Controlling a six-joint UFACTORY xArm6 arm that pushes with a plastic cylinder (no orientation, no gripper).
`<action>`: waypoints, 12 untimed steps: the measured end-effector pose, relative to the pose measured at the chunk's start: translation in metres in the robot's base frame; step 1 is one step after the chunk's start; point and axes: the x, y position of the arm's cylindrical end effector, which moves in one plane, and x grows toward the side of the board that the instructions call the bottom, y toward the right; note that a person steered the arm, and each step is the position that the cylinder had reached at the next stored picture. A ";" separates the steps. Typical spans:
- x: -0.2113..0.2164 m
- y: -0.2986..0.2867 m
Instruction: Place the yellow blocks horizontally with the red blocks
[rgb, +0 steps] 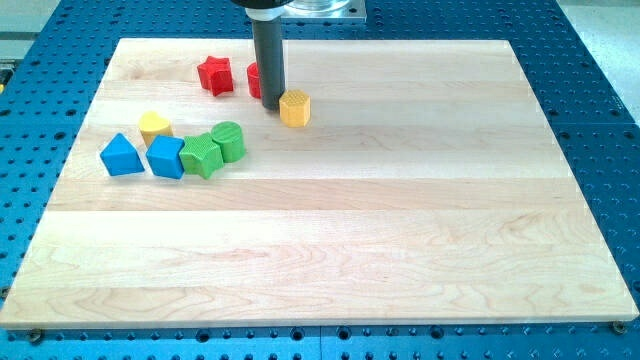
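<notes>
My tip (273, 105) stands near the view's top, left of centre. A yellow hexagonal block (295, 107) lies just right of the tip, close to it or touching. A red block (255, 79) sits behind the rod, partly hidden by it. A red star block (214, 74) lies further to the view's left. A yellow heart-shaped block (154, 126) lies lower left, apart from the red blocks.
A blue triangular block (121, 156), a blue block (166, 157), a green star-like block (201, 155) and a green round block (229, 140) form a row below the yellow heart. The wooden board (400, 250) rests on a blue perforated table.
</notes>
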 end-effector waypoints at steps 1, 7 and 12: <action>0.035 -0.011; 0.052 -0.122; 0.080 -0.193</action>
